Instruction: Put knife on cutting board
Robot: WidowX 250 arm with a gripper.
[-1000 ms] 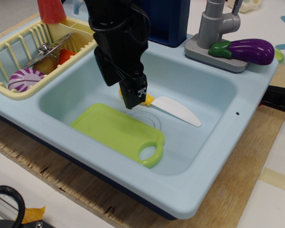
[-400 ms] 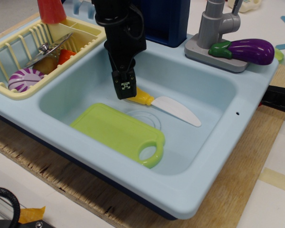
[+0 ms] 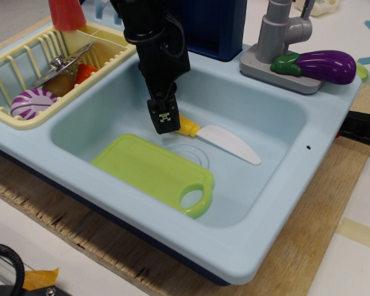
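Down in the light-blue sink (image 3: 277, 179), lime-green cutting board (image 3: 149, 165) lies flat, knife (image 3: 217, 137) just behind it. Hand (image 3: 164, 123) sits at the yellow handle; can't tell its grip. Grasp step, then lift onto board.

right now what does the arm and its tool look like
The arm is matte black and blocky, with black cables looped along its side. It narrows to a slim black tool whose tip carries a small white square label printed with a black pattern.
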